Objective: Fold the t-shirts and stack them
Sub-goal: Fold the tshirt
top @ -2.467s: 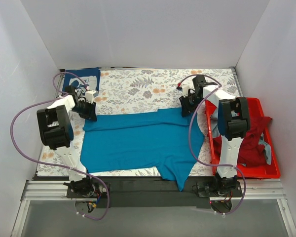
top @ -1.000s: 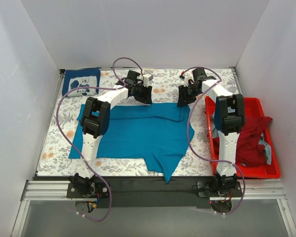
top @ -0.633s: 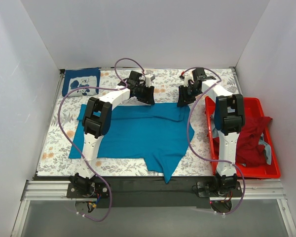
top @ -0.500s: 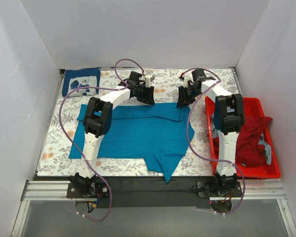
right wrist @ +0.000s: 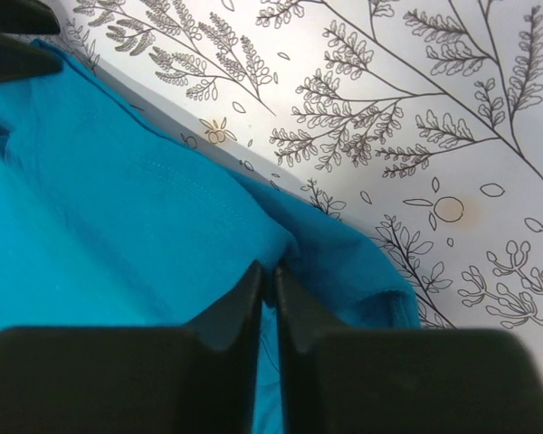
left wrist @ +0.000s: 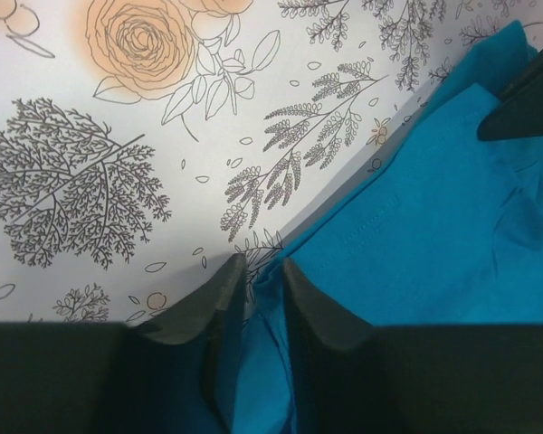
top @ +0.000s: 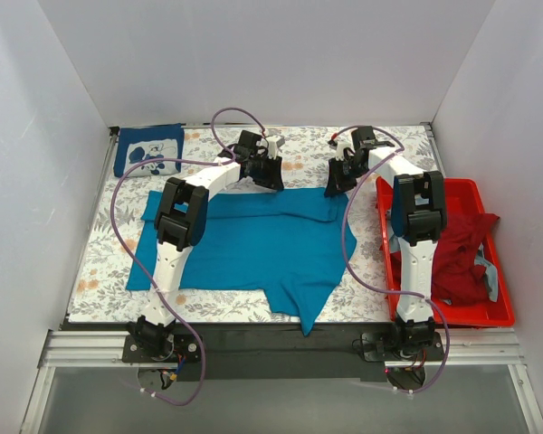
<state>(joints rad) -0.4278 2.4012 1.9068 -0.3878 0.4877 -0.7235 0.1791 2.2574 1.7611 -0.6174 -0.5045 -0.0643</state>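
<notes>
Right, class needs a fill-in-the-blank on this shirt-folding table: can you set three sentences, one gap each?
1. The navy t-shirt with the white print lies folded at the far ____ corner of the floral tablecloth.
2. The red bin holding the dark red t-shirt stands beside the ____ arm.
3. The left gripper and the right gripper both sit at the ____ edge of the spread teal t-shirt.

Missing words: left; right; far

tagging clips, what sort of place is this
Probably a robot lab cell: white panel walls box in the table, left arm and right arm bolted to a metal rail, teal t-shirt laid out.
</notes>
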